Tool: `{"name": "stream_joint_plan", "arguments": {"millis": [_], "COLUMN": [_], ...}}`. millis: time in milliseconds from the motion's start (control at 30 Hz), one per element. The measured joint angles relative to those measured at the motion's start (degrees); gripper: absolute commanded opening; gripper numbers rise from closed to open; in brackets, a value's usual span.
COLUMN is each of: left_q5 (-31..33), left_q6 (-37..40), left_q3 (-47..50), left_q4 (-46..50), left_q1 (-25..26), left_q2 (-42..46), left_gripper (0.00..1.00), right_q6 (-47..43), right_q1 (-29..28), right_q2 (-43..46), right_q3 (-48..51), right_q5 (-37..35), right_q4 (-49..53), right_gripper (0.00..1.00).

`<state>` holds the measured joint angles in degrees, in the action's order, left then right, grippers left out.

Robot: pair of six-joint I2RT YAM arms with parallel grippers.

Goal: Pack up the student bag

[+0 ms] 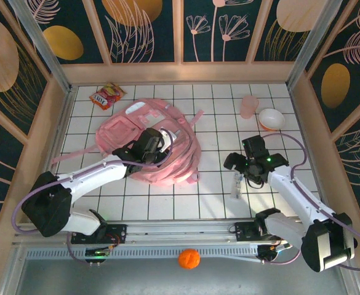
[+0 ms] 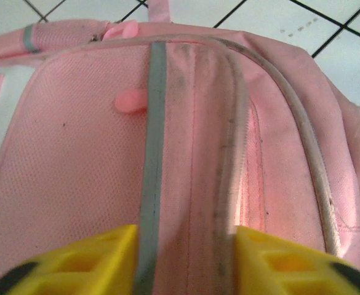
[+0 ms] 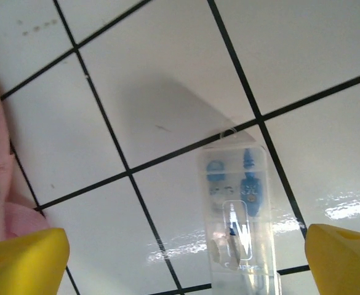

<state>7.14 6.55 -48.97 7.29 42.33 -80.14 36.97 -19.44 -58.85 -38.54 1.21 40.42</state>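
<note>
The left arm point(image 1: 93, 175) extends forward over the student bag point(image 1: 181, 161) lying centre-left on the tabletop point(image 1: 186, 198), left pincer point(image 2: 186, 238) set narrow astride a seam point(image 2: 192, 160), grip not discernible; the right arm point(image 1: 290, 187) angles down, right pincer point(image 3: 183, 246) spread wide above a clear packet point(image 3: 238, 209).

Nothing legible, blue print on clear packet point(image 3: 235, 209) possibly lettering

Wht tile tabletop point(image 1: 186, 198), dark floral wall panels point(image 1: 224, 32)
</note>
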Motion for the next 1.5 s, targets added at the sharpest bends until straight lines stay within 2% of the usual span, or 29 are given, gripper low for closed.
{"name": "stream_joint_plan", "arguments": {"millis": [167,267,467,667,733,1100,1133,1200,1267,1500], "left_q5": [-0.57,-0.2,2.38,2.38,2.36,2.14,2.14,2.12,2.12,1.66], "left_q6": [-1.49,-2.25,-2.29,-2.51,-2.78,-3.82,-3.85,-4.0,-4.24,-5.16], "left_q3": [0.02,0.02,0.0,0.0,-0.02,-0.02,-0.02,-0.02,-0.02,-0.02], "left_q4": [-0.55,-1.31,-1.49,-1.55,-1.55,-1.55,-1.55,-1.55,-1.55,-1.99], "left_q1": [0.07,0.07,0.07,0.07,0.07,0.07,0.07,0.07,0.07,0.07], "left_q2": [3.56,6.19,7.02,7.02,7.02,7.02,7.02,7.02,7.02,7.02], "left_gripper": [0.14,0.1,0.1,0.1,0.1,0.1,0.1,0.09,0.09,0.1], "right_q6": [0.02,0.02,-0.09,-0.96,-0.98,-1.05,-1.07,-1.44,-1.7,-2.58], "right_q1": [1.36,2.01,2.1,2.12,2.14,2.16,2.16,2.16,2.27,2.25], "right_q2": [-1.36,-2.47,-3.67,-7.76,-8.96,-13.97,-14.08,-14.43,-14.86,-11.15], "right_q3": [1.18,2.99,4.85,4.98,4.98,4.96,4.94,4.85,4.63,4.35], "right_q5": [-0.04,0.28,2.56,4.94,5.09,4.11,4.0,3.67,2.95,4.28], "right_q4": [0.35,0.35,-0.98,-2.47,-2.62,-2.58,-2.58,-2.51,-1.84,-2.49], "right_gripper": [0.99,0.99,0.96,0.72,0.67,0.61,0.59,0.48,0.43,0.4]}}
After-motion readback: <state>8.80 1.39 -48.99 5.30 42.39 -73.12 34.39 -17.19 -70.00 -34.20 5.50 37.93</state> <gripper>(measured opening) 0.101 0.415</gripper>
